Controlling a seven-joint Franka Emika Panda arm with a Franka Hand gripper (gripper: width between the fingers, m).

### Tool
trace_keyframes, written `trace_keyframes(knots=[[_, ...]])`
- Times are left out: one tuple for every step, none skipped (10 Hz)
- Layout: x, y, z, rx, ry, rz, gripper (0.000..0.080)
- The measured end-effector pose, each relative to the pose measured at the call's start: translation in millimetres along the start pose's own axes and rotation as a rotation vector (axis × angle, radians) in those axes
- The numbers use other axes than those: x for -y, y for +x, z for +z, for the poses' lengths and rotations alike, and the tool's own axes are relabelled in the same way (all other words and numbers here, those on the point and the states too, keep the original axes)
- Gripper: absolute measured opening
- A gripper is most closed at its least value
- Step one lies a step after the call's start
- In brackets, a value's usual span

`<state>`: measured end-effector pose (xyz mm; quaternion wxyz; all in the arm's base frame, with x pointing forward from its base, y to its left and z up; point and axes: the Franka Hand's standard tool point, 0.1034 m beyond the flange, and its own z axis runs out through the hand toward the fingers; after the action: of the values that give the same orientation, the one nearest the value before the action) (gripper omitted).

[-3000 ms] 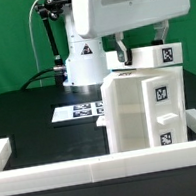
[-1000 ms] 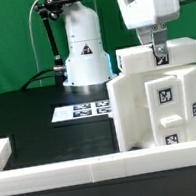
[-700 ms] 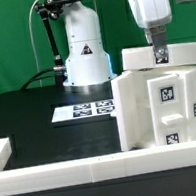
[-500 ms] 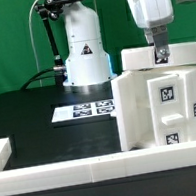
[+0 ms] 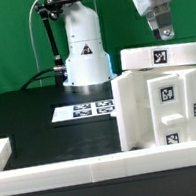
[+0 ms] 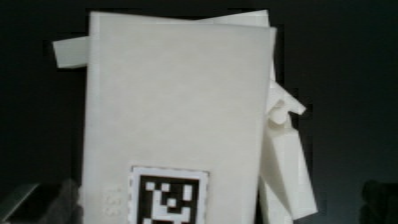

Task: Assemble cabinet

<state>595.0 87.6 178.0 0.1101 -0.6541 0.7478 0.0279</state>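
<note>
The white cabinet (image 5: 148,109) stands upright at the exterior view's right, with shelf compartments and tags on its front. A white top panel (image 5: 161,55) with a tag lies flat on it. My gripper (image 5: 161,31) hangs just above that panel, apart from it and holding nothing. In the wrist view the panel (image 6: 178,100) fills the frame with its tag (image 6: 169,198) near my jaws. The jaws stand wide on either side of it, so the gripper is open. A cabinet side piece (image 6: 281,140) shows beside the panel.
The marker board (image 5: 83,110) lies on the black table left of the cabinet in the exterior view. A long low white frame rail (image 5: 86,169) runs along the front, with a short end piece (image 5: 0,150) at the exterior view's left. The robot base (image 5: 83,53) stands at the back.
My gripper has let go of the top panel and risen a little above it. The panel stays on the cabinet. Earlier the cabinet shifted toward the exterior view's right.
</note>
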Motion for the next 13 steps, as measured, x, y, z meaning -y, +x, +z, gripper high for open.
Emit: trace_keyframes(knots=[[-0.1,0.1,0.4,0.000,-0.001,-0.029,0.0797],[-0.9,0.0,0.6,-0.004,-0.013,-0.083,0.0797],[-1.0,-3.3,-1.2,-0.009,-0.074,-0.320,0.0797],[4.2,-6.7,-2.9,-0.002,-0.079,-0.418,0.0797],[5.3,-9.5,-2.9,0.010,-0.099,-0.546,0.0797],[6.9,-12.6,-3.7,0.022,-0.125,-0.734,0.0797],[9.3,-13.5,-3.8,0.029,-0.125,-0.833,0.0797],[9.3,-12.8,-3.4,0.037,-0.124,-0.965,0.0797],[9.4,-12.6,-3.5,0.043,-0.122,-1.067,0.0797],[9.4,-12.8,-3.5,0.047,-0.122,-1.148,0.0797],[8.8,-14.3,-3.3,0.036,-0.136,-1.313,0.0797],[8.0,-14.9,-2.7,0.039,-0.145,-1.482,0.0797],[8.3,-13.7,-3.0,0.051,-0.145,-1.620,0.0797]])
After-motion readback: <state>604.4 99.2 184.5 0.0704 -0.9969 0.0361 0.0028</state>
